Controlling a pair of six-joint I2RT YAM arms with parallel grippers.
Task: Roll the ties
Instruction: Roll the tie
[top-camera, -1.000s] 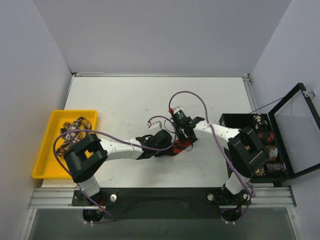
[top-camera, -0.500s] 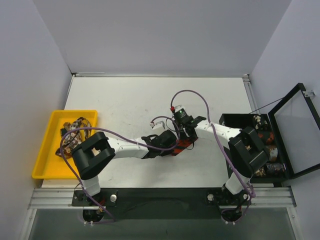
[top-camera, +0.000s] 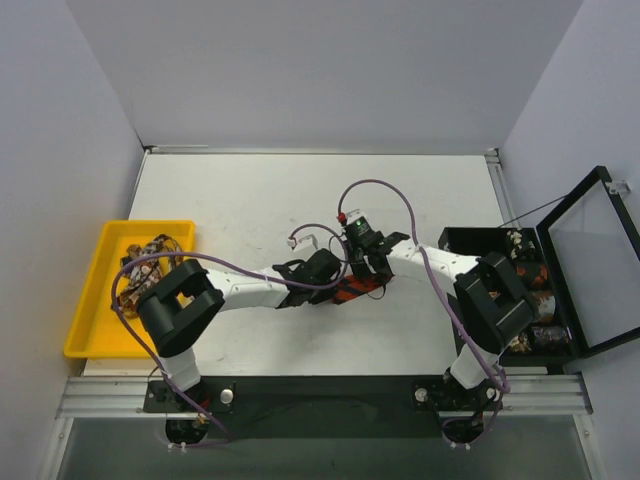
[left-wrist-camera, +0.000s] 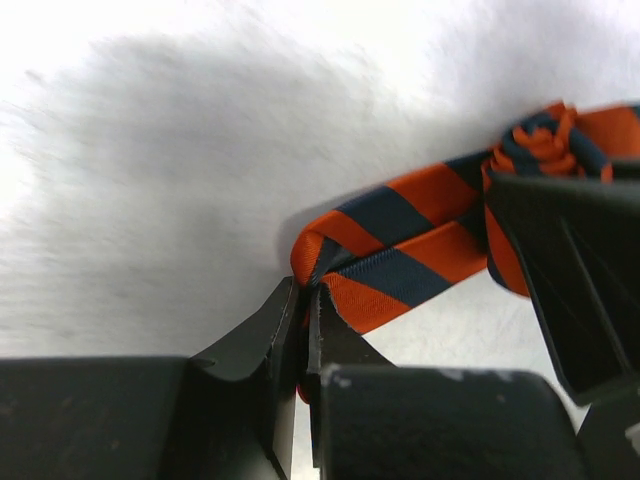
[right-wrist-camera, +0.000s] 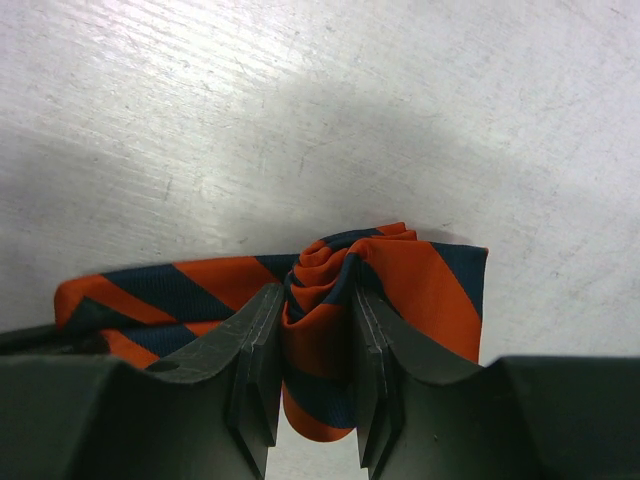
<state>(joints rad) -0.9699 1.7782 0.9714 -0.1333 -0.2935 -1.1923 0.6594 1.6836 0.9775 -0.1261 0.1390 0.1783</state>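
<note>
No words, numbers or brand marks can be read anywhere here. The tie (right-wrist-camera: 325, 300) shows only orange and dark stripes, with no label facing out. Any print on the things in the tray (top-camera: 80, 335) at nine o'clock or the box (top-camera: 462, 238) at three o'clock is too small to make out.
</note>
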